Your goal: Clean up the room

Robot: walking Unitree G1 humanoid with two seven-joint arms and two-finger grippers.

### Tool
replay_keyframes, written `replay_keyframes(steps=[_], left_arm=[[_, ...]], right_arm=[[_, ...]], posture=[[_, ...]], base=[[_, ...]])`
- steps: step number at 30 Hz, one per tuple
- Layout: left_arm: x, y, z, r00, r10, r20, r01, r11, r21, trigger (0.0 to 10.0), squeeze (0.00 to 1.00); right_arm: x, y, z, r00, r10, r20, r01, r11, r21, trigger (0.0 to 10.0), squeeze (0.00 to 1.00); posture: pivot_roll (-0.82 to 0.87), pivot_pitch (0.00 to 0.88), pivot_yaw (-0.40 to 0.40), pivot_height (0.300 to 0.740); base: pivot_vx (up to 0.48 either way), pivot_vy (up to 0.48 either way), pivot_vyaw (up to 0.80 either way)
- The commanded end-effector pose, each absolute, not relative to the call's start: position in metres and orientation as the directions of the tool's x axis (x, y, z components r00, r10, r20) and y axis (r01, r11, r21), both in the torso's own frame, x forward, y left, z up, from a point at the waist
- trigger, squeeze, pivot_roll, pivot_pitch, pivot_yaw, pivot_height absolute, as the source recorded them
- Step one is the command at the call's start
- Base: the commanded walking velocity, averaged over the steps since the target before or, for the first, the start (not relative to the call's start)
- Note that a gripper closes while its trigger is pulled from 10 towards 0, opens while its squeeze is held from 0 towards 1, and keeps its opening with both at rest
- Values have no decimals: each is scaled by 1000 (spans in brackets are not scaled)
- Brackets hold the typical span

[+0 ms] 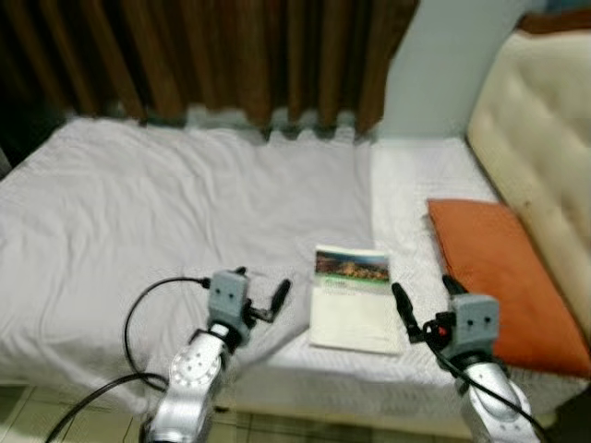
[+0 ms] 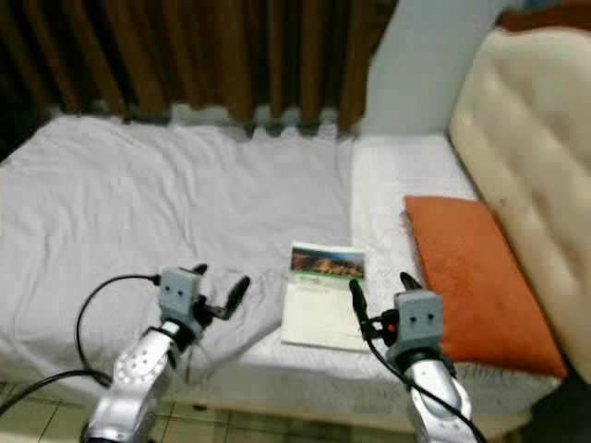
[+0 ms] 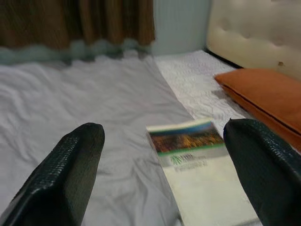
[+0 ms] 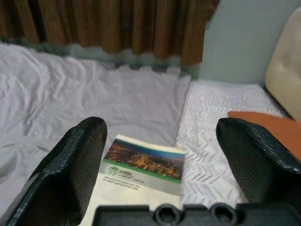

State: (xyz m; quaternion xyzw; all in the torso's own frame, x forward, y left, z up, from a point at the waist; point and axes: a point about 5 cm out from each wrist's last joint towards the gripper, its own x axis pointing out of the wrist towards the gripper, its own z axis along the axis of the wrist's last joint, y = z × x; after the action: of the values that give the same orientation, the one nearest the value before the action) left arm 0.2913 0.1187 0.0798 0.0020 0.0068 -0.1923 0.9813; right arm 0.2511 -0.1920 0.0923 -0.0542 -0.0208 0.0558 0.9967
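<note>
A wrinkled grey sheet [image 1: 157, 212] covers the left and middle of the bed [image 1: 406, 388], running back to dark brown curtains [image 1: 212, 55] that hang in folds. The left pincer [image 1: 263, 293] hovers over the front part of this sheet, its two black textured fingers spread apart and gripping nothing; a black cable [image 1: 138, 318] loops beside its silver arm.

Just to the right of it lies a thin booklet [image 1: 354, 300], flat near the front edge of the bed, where the grey sheet meets a white quilted mattress cover [image 1: 406, 185]. It is rectangular, its long axis running from the front edge toward the curtains, slightly tilted. A photo band with a green stripe crosses its far end; the rest of the cover is pale, with small green print.

The right pincer [image 1: 425, 305] hovers just right of the booklet's near corner, fingers wide apart and empty.

Farther right, an orange pillow [image 1: 503, 277] of coarse fabric lies lengthwise on the white cover, against a cream tufted headboard [image 1: 545, 148]. A pale wall [image 1: 443, 65] stands behind.
</note>
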Motion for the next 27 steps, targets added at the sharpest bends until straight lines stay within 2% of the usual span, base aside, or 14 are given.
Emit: replay_keyframes(steps=[1,5,9,15,19,27], left_arm=[[295,114,77,930,-364,-43,366,930,41,10000,0],[293,111,79,933,-360,-32,361,932,31,10000,0],[284,119,78,960,-278,-29,278,961,-11,10000,0],[282,120,79,959,-283,-26,283,959,8,10000,0],[286,126,79,973,-227,-41,226,974,-23,10000,0],[292,122,82,965,-259,-49,260,966,7,10000,0]], right_arm=[[254,-190,85,990,140,-1,-138,980,-142,10000,0],[257,-188,83,987,158,-12,-158,976,-148,10000,0],[254,-187,79,987,163,-13,-163,980,-112,10000,0],[252,-189,70,987,156,-37,-158,984,-78,10000,0],[256,-186,67,984,175,-43,-178,982,-66,10000,0],[264,-183,65,979,199,-53,-202,977,-69,10000,0]], posture=[[-126,63,25,740],[-119,61,24,740],[-103,60,15,740],[-78,52,12,740],[-67,48,4,740],[-62,43,0,740]], base=[[0,0,-788],[0,0,-195],[0,0,0],[0,0,0],[325,345,0],[327,352,-91]])
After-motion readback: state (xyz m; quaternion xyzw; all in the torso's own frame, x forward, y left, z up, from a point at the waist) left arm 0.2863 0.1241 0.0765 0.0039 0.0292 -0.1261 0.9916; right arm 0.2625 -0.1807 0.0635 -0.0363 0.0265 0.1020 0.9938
